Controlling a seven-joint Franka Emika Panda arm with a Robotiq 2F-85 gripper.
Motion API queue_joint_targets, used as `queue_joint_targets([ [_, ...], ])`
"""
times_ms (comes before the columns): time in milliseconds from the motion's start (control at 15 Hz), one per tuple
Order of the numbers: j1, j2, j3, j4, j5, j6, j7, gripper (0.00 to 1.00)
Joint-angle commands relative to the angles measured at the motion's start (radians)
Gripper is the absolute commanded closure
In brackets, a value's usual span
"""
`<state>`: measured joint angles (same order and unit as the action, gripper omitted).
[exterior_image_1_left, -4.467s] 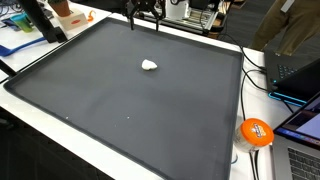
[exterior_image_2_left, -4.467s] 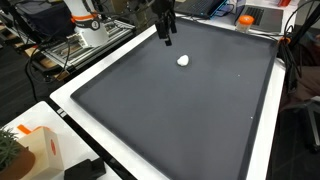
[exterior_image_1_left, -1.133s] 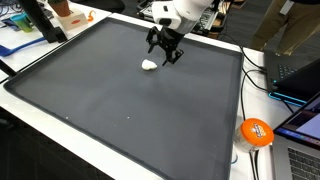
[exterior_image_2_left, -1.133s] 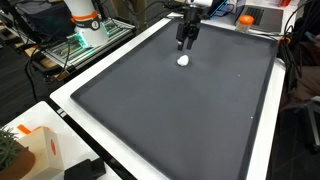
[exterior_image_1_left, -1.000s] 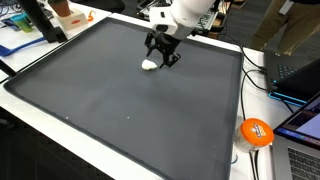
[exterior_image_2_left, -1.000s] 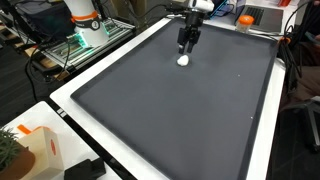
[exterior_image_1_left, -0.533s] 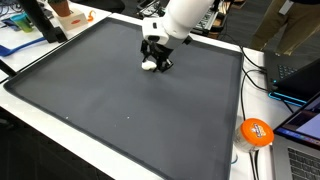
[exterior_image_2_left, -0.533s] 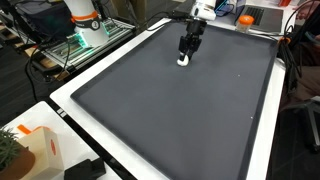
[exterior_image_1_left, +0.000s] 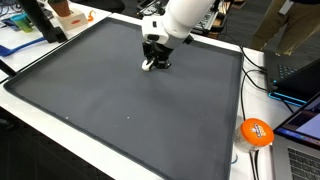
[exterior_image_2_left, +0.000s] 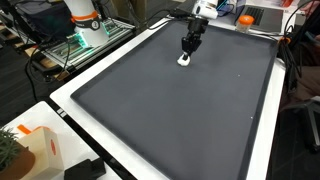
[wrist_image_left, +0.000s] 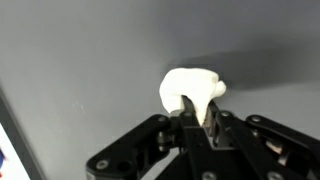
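- One small white rounded lump (wrist_image_left: 190, 82) sits on the dark grey mat (exterior_image_1_left: 120, 110), near its far edge in both exterior views.
- The black Robotiq gripper (wrist_image_left: 197, 112) is clenched on the lump's lower side, its fingers pinched close together.
- It looks light and soft, so it will likely squash or slip.
- A gentle pinch across its middle would suit it best.

I can read no word, brand or number anywhere around me. The round orange thing (exterior_image_1_left: 257, 131) beside the counter carries a pale band of marks too small to make out. The white box (exterior_image_2_left: 40, 147) at the near corner shows an orange patch that is just as illegible.
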<state>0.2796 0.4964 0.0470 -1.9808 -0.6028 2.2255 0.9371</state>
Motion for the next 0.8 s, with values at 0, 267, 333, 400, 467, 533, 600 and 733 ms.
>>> queue_joint_targets([
  [0,0.008,0.023,-0.005,0.015,0.058,-0.024,-0.032,0.97],
  [267,0.011,0.025,-0.011,0.022,0.097,-0.024,-0.051,0.99],
  [333,0.011,0.026,-0.011,0.024,0.106,-0.026,-0.056,0.98],
  [400,0.012,0.027,-0.012,0.026,0.116,-0.03,-0.062,0.68],
  [467,0.012,0.025,-0.013,0.025,0.124,-0.029,-0.068,0.68],
  [533,0.014,0.021,-0.015,0.023,0.127,-0.028,-0.068,0.62],
  [600,0.016,0.015,-0.017,0.019,0.127,-0.025,-0.068,0.54],
  [733,0.008,-0.006,-0.009,0.004,0.146,-0.007,-0.087,0.39],
])
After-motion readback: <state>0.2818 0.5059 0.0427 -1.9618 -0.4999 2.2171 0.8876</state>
